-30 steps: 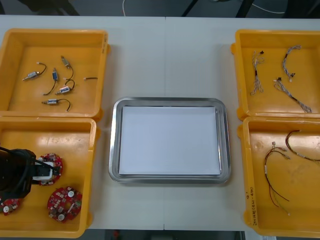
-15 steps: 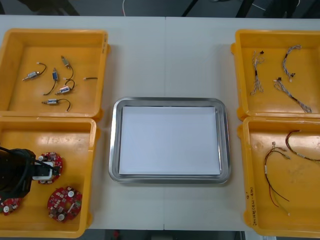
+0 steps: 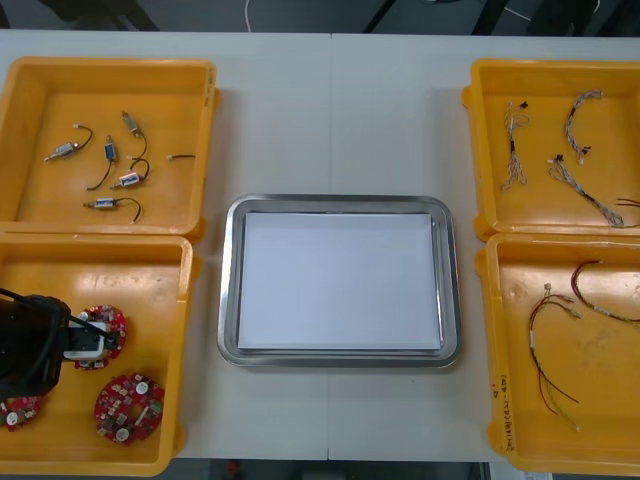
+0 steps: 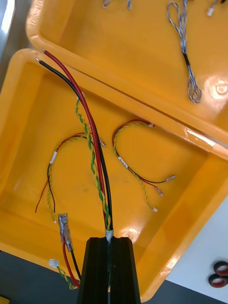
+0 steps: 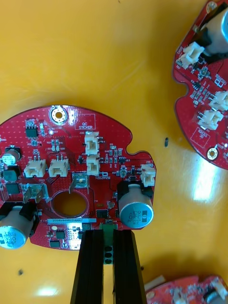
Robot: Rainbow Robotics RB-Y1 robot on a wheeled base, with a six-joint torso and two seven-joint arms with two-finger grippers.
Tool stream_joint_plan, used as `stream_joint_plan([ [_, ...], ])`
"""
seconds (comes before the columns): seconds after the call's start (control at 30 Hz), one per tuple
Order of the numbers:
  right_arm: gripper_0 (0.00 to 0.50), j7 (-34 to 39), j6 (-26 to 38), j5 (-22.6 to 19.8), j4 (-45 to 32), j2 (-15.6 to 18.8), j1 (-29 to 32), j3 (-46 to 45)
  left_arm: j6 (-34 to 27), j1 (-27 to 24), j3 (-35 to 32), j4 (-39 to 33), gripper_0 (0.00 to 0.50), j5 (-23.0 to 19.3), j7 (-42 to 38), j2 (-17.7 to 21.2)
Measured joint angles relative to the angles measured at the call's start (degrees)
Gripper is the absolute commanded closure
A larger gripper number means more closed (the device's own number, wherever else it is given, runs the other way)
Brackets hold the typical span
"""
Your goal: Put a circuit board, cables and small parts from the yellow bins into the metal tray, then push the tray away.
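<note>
Left tool (image 5: 108, 233), low in the near-left bin (image 3: 150, 275), is nearly closed, pinching a green connector (image 5: 109, 247) on the rim of a board (image 5: 71, 156). Whether the board has left the glossy bin floor cannot be told. Right tool (image 4: 109, 236) is clamped on the white-sleeved middle of a cable (image 4: 97, 161), whose red, black and twisted green-yellow strands jut out over the near-right bin (image 4: 42, 118). So the picking step is in hand, and the tray (image 3: 227, 290), shiny-rimmed and white inside, in the middle of the tabletop (image 3: 330, 110), holds nothing. Next, each load likely needs lifting over its bin wall and carrying inward. The rigid round board, holed at centre and studded with capacitors (image 5: 135, 213), may tip on so thin a grip; the limp cable will likely droop and trail.
</note>
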State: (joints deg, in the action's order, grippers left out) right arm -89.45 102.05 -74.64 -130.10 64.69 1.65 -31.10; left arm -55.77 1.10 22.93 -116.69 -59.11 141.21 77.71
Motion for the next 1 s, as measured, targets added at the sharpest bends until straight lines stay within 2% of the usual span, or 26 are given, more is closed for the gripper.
stream_joint_plan([
  [0.23, 0.500, 0.0, 1.5, 0.5, -2.1, 0.0, -3.6, 4.4, -2.6, 3.6, -8.3, -2.6, 0.500, -1.4, 0.0, 0.0],
  [0.4, 0.500, 0.0, 2.0, 0.8, -2.3, 0.0, -5.4, 7.0, -6.2, 3.8, -11.1, -2.8, 0.500, -4.2, 0.0, 0.0],
  [0.73, 0.500, 0.0, 2.0, 0.8, -2.7, 0.0, -6.4, 8.0, -13.2, 4.8, -18.7, -6.7, 0.500, -5.1, -0.4, -1.3],
  [0.87, 0.500, 0.0, 2.0, 0.8, -3.1, 0.0, -6.8, 8.3, -17.1, 4.8, -20.4, -12.0, 0.500, -4.1, -7.2, -1.4],
  [1.0, 0.500, 0.0, 2.1, 0.8, -3.2, 0.0, -7.0, 8.3, -21.0, 4.8, -21.4, -17.1, 0.500, -2.3, -23.6, -1.8],
])
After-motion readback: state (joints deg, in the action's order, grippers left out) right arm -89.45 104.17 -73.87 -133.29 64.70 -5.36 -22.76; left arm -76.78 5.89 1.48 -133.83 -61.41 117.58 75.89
